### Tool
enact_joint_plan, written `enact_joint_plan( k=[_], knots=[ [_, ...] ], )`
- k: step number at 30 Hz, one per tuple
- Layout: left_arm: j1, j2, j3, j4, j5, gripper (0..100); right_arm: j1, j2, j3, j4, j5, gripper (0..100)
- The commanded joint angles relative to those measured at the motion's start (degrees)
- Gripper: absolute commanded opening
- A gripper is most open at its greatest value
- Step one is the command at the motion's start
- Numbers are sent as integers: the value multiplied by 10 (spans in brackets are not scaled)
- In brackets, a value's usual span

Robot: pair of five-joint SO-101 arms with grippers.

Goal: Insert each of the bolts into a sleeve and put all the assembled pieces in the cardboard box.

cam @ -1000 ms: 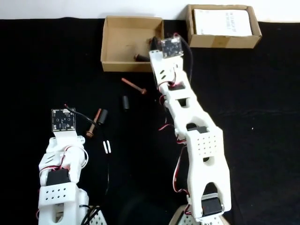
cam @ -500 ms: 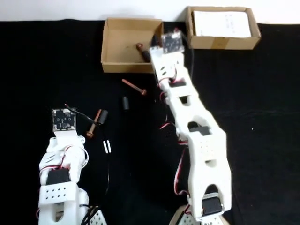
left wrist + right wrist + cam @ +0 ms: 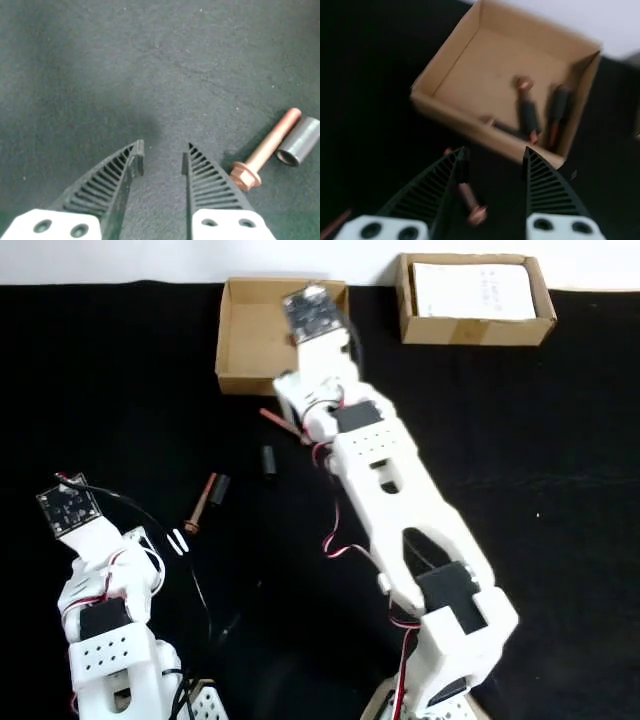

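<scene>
I'm seeing three sleeved bolts (image 3: 527,107) lying inside the open cardboard box (image 3: 470,121) ahead of the right jaws, and a bare copper bolt (image 3: 468,196) lying under them. A second copper bolt (image 3: 265,150) is lying just beside a black sleeve (image 3: 299,141), next to the left jaws.

Coppery metal bolt (image 3: 267,147), smooth matt dark sleeve (image 3: 299,147), plain matt cardboard box (image 3: 480,70), fuzzy black cloth (image 3: 150,60)

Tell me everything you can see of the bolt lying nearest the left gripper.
The bolt looks like copper-coloured metal, with a smooth shank and a flanged hex head. It lies flat and loose on the black cloth, its head toward the left gripper, just off the side of one open finger. A dark sleeve lies alongside its tip end, seemingly touching it. The bolt is not inserted and nothing grips it.
</scene>
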Motion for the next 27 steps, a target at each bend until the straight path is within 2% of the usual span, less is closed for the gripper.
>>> enact_joint_plan(
  k=[1, 6, 11, 14, 21, 27],
  knots=[
    [-5, -2, -27, 3, 4, 148, -21, 14, -2, 15, 2, 163],
    [-11, 0, -33, 8, 4, 149, -61, 65, -37, 79, -67, 163],
    [-11, 73, -76, 26, 1, 150, -71, 167, -172, 167, -105, 163],
    [-11, 166, -124, 30, -21, 147, -72, 246, -277, 236, -106, 163],
    [-12, 396, -273, 98, -44, 147, -71, 415, -531, 389, -110, 163],
    [-22, 454, -318, 129, -62, 147, -73, 506, -687, 479, -110, 163]
  ],
)
